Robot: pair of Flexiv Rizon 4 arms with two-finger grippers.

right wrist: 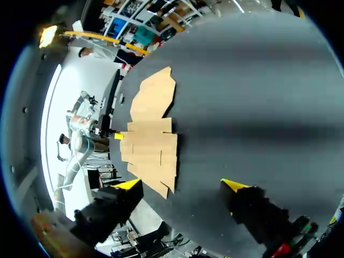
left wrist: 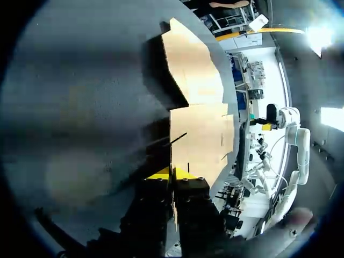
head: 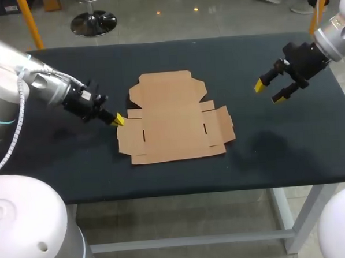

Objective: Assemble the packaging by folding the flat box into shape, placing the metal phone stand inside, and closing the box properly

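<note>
A flat brown cardboard box (head: 175, 120) lies unfolded in the middle of the black table, flaps spread out. My left gripper (head: 119, 119) sits low at the box's left edge, shut on the thin edge of the left flap. In the left wrist view that flap edge runs in between the yellow tips of the left gripper (left wrist: 172, 174), and the box (left wrist: 196, 123) stretches ahead. My right gripper (head: 270, 92) hangs open above the table, well to the right of the box. Ahead of the open right gripper (right wrist: 181, 185) lies the box (right wrist: 153, 134). No metal phone stand is in view.
The black table (head: 278, 152) has bare cloth to the right of the box, under my right gripper, and along its front edge. Nothing else lies on it.
</note>
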